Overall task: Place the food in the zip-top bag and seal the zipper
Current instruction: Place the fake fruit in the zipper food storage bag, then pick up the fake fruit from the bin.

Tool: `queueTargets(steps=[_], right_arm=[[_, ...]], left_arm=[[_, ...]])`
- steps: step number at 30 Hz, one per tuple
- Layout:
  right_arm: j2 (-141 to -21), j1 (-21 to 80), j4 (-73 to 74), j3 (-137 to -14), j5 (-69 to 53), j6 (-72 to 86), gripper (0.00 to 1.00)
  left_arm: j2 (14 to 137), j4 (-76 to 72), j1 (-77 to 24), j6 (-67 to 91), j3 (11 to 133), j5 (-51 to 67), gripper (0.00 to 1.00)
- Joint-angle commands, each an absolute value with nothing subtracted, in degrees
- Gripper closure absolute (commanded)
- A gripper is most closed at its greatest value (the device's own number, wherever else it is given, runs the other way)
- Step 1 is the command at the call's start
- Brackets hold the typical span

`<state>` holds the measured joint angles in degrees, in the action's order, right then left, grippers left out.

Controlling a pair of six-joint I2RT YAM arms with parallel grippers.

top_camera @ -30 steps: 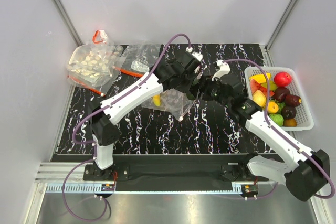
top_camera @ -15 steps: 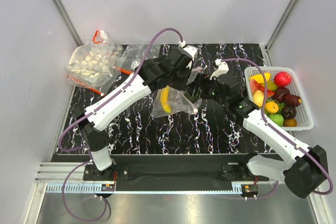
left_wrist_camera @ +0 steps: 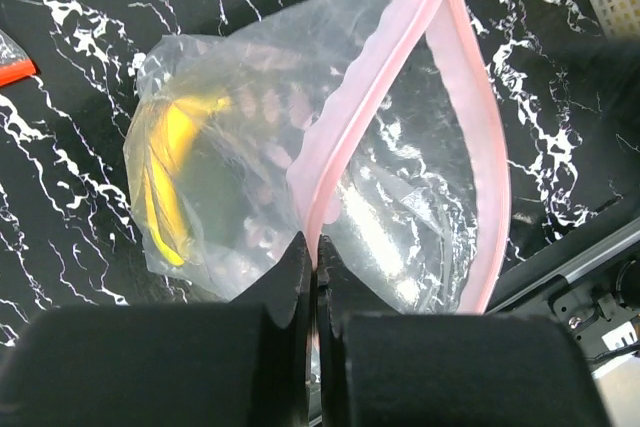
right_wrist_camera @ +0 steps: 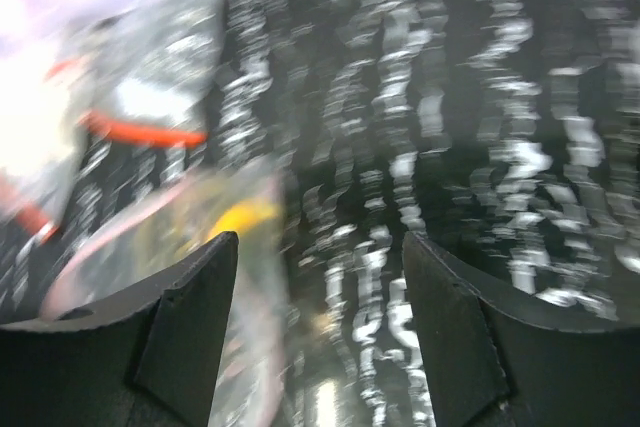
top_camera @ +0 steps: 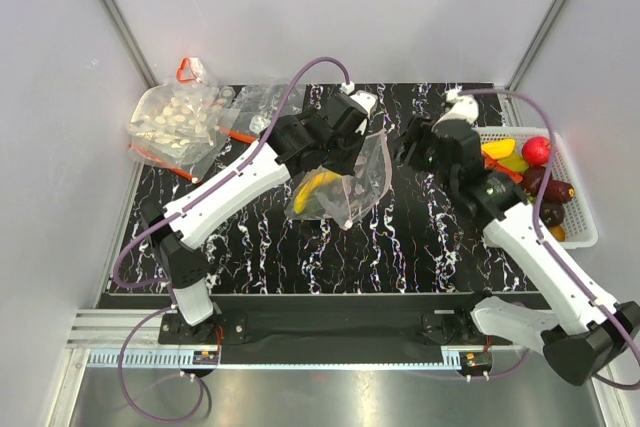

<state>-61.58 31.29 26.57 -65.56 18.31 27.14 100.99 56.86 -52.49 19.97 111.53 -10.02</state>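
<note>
The zip-top bag (top_camera: 352, 179) lies mid-table with a yellow banana (top_camera: 318, 188) inside. My left gripper (top_camera: 352, 150) is shut on the bag's mouth. In the left wrist view the gripper (left_wrist_camera: 312, 247) pinches the pink zipper (left_wrist_camera: 400, 37), and the mouth gapes open to the right; the banana (left_wrist_camera: 170, 172) shows through the plastic (left_wrist_camera: 400, 187). My right gripper (top_camera: 408, 150) is open and empty, off the bag to its right. Its wrist view is blurred: the gripper (right_wrist_camera: 320, 277) is over the table, with the bag (right_wrist_camera: 200, 247) and banana (right_wrist_camera: 240, 217) at lower left. More food (top_camera: 537, 150) sits in the basket.
A white mesh basket (top_camera: 590, 222) with several toy fruits stands at the right edge, partly behind my right arm. Other clear bags (top_camera: 180, 122) with white pieces and an orange strip lie at the back left, with a red clip (top_camera: 187, 70) behind them. Grey walls enclose the table.
My right gripper has pulled back from the bag's mouth, up and to the right toward the basket. The left gripper keeps its hold on the zipper strip and has shifted the bag slightly.
</note>
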Motion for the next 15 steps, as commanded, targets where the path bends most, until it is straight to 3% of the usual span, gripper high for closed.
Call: queueTargets(steps=[1,5,6,7,12,15], right_arm=[[-65.12,23.5,40.51,-71.97,25.97,27.33,0.26],[-64.69,4.45,40.78,-70.58,21.7,27.95,0.22],[-64.86,2.39,41.3,-70.14,22.84,28.38,0.07],[-65.21,0.37,41.66,-69.88,23.98,28.48,0.01],[-71.1,-13.42,42.54,-68.74,17.33,27.34,0.0],[-73.12,-15.9,39.92,-66.28,11.88,26.46,0.03]], left_arm=[[99.93,54.58,-52.21,20.22,111.01,-10.37,1.0],[98.79,55.02,-52.21,20.13,110.04,-10.46,1.0],[98.62,55.02,-52.29,19.95,109.69,-10.28,1.0],[98.53,55.37,-52.21,19.86,109.6,-10.28,1.0],[97.65,56.69,-52.29,20.13,109.87,-8.71,1.0],[96.16,55.73,-52.38,19.95,108.46,-6.86,1.0]])
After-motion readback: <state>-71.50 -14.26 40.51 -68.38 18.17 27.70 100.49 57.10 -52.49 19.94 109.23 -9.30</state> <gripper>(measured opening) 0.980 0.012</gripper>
